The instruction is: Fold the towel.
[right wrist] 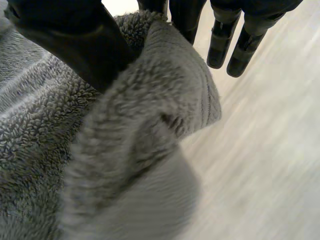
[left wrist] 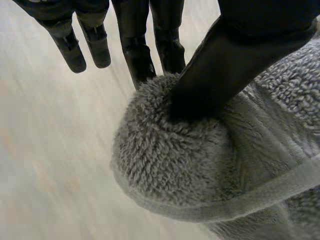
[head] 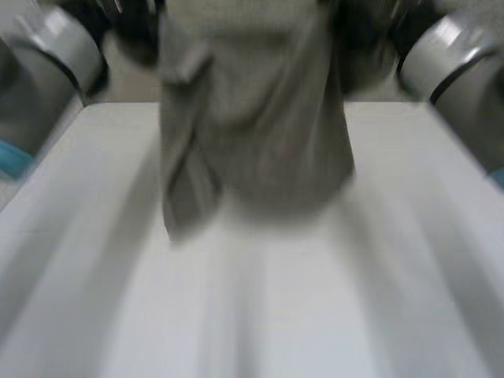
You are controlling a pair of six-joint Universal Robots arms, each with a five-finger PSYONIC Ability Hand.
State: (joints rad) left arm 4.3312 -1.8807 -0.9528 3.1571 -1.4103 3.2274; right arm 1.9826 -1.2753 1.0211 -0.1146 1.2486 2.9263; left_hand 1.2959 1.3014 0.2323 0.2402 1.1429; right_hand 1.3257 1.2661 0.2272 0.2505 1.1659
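A grey terry towel (head: 252,142) hangs lifted over the white table (head: 315,315), its lower end just above the tabletop. My left hand (head: 134,31) grips its upper left part and my right hand (head: 364,39) its upper right part. In the left wrist view the left hand (left wrist: 225,65) pinches a hemmed fold of the towel (left wrist: 200,165) between the thumb and two fingers; the other fingers (left wrist: 85,45) stick out straight. In the right wrist view the right hand (right wrist: 75,40) pinches the towel (right wrist: 125,125) the same way near its edge.
The grey joint of my left arm (head: 55,55) and that of my right arm (head: 457,55) flank the towel at the table's far end. The bare white tabletop stretches from the towel toward the near edge.
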